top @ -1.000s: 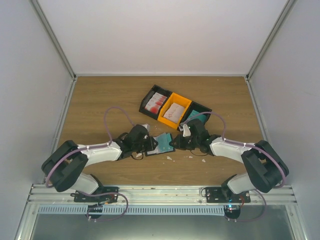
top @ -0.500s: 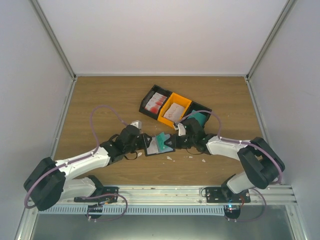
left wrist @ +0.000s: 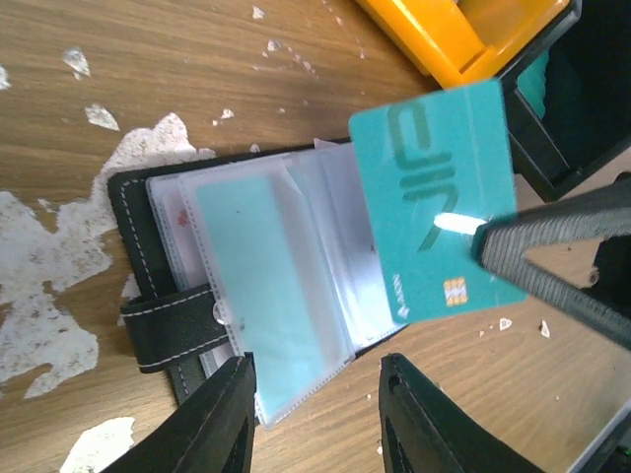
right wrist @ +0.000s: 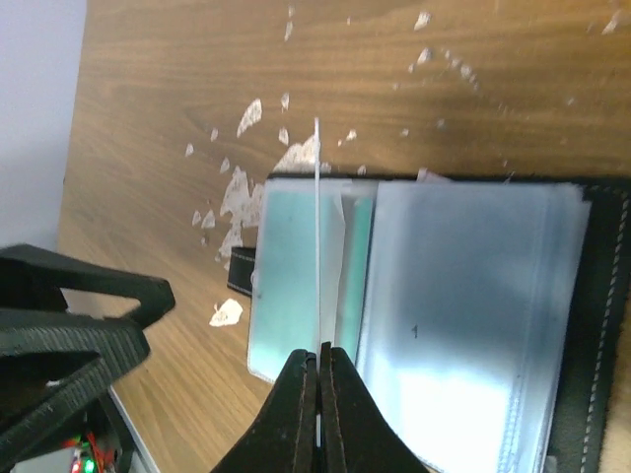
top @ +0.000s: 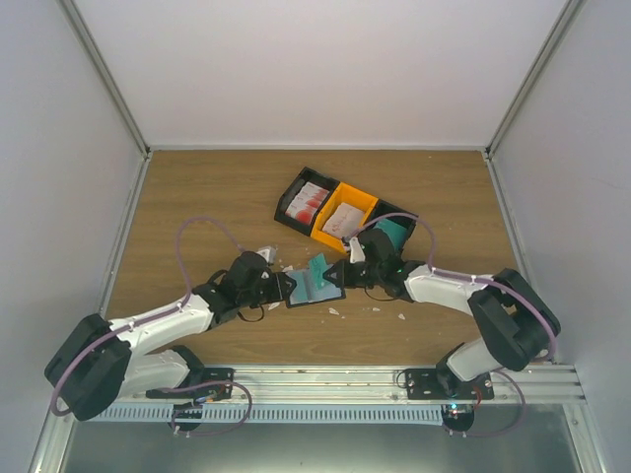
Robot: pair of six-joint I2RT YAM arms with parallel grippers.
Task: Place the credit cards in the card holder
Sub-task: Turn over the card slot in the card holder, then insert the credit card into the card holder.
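Right claw (right wrist: 317, 360) pinches a teal plastic credit card (left wrist: 434, 217) over the open black folding card holder (left wrist: 128, 197) near the wooden table (top: 197, 197) middle; left claw (left wrist: 315, 389) spread beside it

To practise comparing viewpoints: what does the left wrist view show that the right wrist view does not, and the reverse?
Left wrist only: the teal card's printed face and the orange tray. Right wrist only: that card edge-on, a thin line pinched in the shut right gripper. Both: the open card holder on the table.
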